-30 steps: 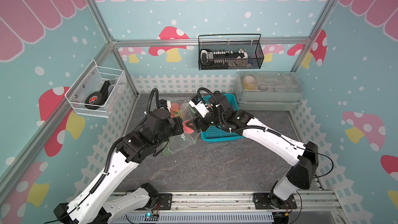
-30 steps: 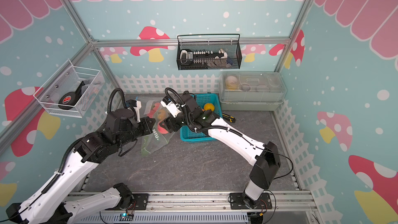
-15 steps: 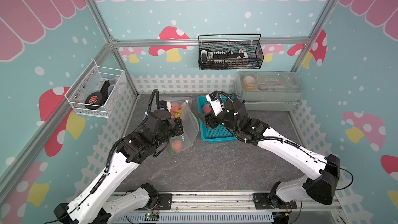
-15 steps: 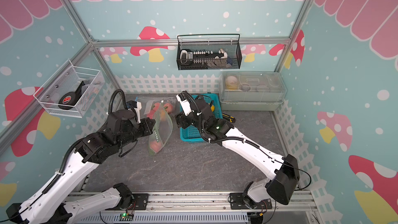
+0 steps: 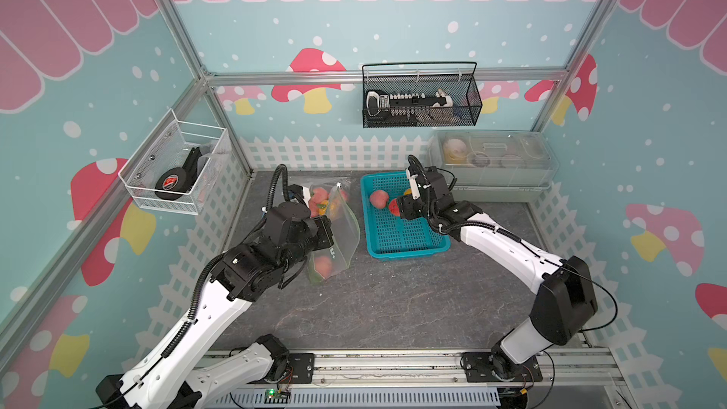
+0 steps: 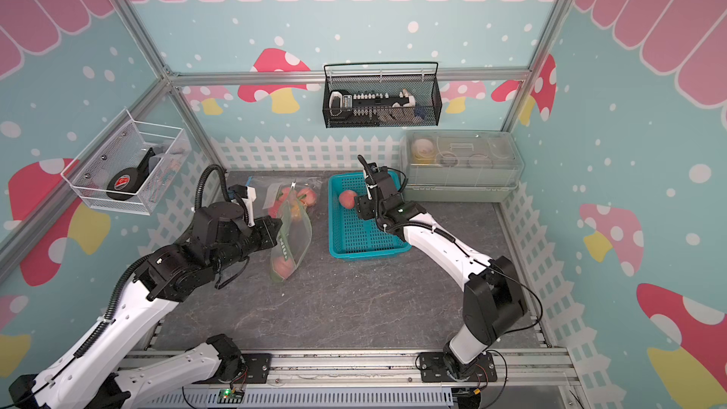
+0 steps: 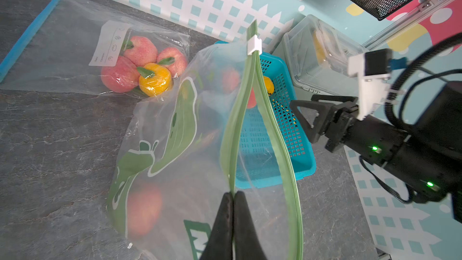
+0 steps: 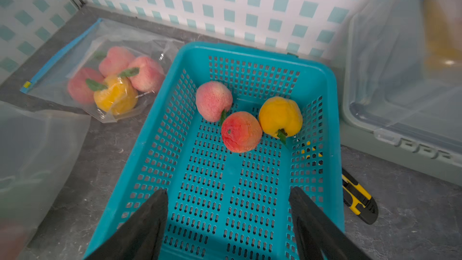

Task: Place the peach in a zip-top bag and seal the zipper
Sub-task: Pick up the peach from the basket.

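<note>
The left gripper (image 7: 233,196) was closed, pinching one lip of the zipper (image 7: 228,146) of the zip-top bag (image 7: 175,146), which drooped below it with its mouth gaping. A peach (image 7: 143,208) lay at the bag's bottom, beneath that gripper. The right gripper (image 8: 228,190) stood wide open and empty above the basket (image 8: 160,121), a red peach (image 8: 241,131) just ahead of it. Risk: with one lip held, the film might slip free, or the tracks might misalign once the slider (image 7: 254,46), at the end farthest from the left gripper, was drawn.

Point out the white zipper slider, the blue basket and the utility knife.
white zipper slider (image 7: 254,45), left wrist view, its middle.
blue basket (image 8: 250,49), right wrist view, rim nearest fence.
utility knife (image 8: 359,197), right wrist view, handle.
</note>
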Robot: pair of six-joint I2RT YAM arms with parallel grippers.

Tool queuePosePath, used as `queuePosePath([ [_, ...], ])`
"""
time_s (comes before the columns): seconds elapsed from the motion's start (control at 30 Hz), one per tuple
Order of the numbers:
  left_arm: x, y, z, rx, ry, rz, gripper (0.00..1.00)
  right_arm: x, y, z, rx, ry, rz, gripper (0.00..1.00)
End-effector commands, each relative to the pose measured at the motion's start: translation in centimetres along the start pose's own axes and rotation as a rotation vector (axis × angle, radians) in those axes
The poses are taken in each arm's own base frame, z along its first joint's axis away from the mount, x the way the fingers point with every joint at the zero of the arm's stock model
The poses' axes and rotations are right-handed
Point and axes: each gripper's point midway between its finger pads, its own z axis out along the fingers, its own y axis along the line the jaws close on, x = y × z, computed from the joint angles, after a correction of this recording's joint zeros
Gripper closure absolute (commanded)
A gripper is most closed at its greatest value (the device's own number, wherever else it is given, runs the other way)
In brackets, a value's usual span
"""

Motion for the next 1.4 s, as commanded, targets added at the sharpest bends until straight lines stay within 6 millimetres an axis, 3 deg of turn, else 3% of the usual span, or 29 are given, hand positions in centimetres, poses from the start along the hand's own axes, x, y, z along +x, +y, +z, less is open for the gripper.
queuePosePath([
  [0.0,-0.3,0.3,0.0,-0.012,-0.02,-0.004,1.0,1.5,-0.1,2.4,-0.039,0.065,0.005,0.22],
  [0.27,-0.1,0.5,0.0,-0.014,-0.018,-0.007,1.0,2.6,-0.7,7.5,-0.069,0.133,0.024,0.24],
  [0.3,0.0,0.5,0.1,-0.014,-0.016,-0.006,1.0,3.8,-1.0,8.9,-0.06,0.166,0.025,0.24],
  [0.57,-0.1,0.5,0.2,-0.018,-0.017,-0.005,1.0,4.6,-1.8,12.6,-0.049,0.221,0.02,0.24],
  [1.0,-0.2,0.6,0.2,-0.025,-0.018,-0.001,1.0,5.1,-2.5,15.6,-0.003,0.272,-0.025,0.23],
  [1.37,-0.3,0.7,0.1,-0.027,-0.022,-0.004,1.0,6.9,-3.1,17.5,0.035,0.35,-0.052,0.26],
])
